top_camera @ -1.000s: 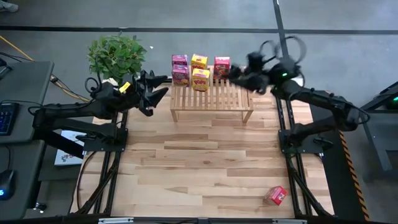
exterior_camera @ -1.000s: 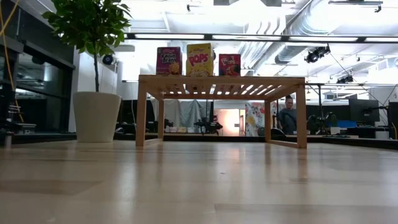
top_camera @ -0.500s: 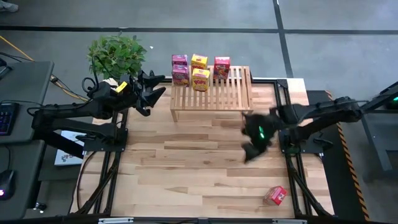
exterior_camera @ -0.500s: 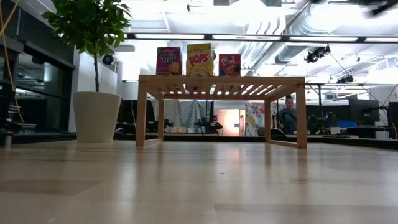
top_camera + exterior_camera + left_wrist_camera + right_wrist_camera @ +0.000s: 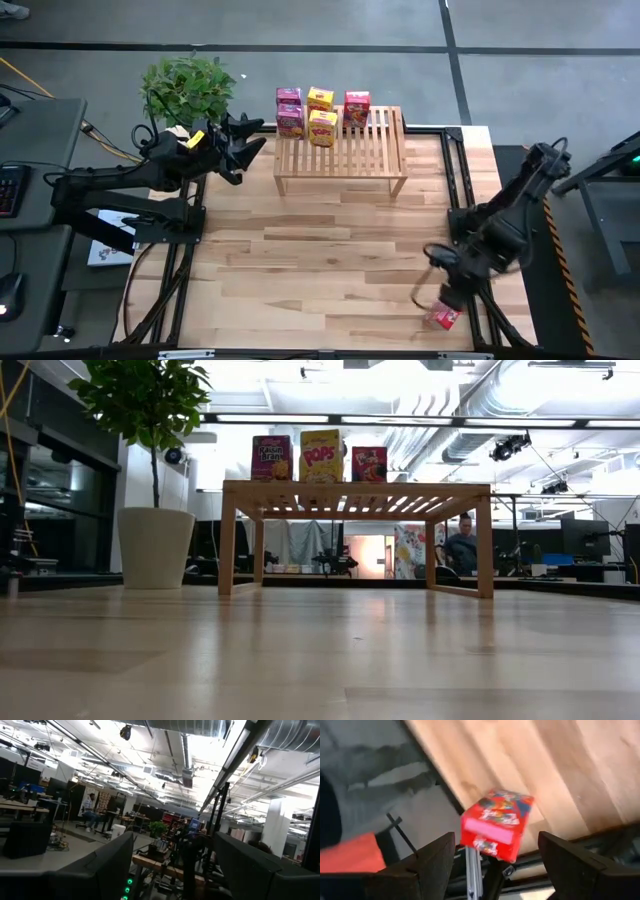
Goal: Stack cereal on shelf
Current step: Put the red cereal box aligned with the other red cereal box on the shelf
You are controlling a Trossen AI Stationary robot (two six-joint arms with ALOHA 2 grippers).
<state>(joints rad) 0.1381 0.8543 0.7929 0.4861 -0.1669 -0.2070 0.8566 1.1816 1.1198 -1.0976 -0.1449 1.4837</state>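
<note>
Hovering over the last red cereal box (image 5: 442,316) at the bench's (image 5: 320,250) 5 o'clock corner, right end effector (image 5: 441,297) released, lined up to grab it. Five boxes already sit on the shelf (image 5: 345,160) at 12 o'clock; left end effector (image 5: 243,146) waits released at 10 o'clock.

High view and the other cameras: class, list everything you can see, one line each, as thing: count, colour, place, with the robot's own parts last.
Cereal boxes on the shelf: five, two pink, two yellow, one red, at the shelf's far left end.
Loose cereal box: one, red, at the table's near right corner.
Shelf: one, light wood slats, far middle of the table.
Table: one, pale wood planks.
Potted plant: one, green, white pot, on the table's far left corner.
Person: one, seated in the room behind.
Left end effector: one, dark, open, raised by the shelf's left end.
Right end effector: one, dark, open, directly over the loose red box.
</note>
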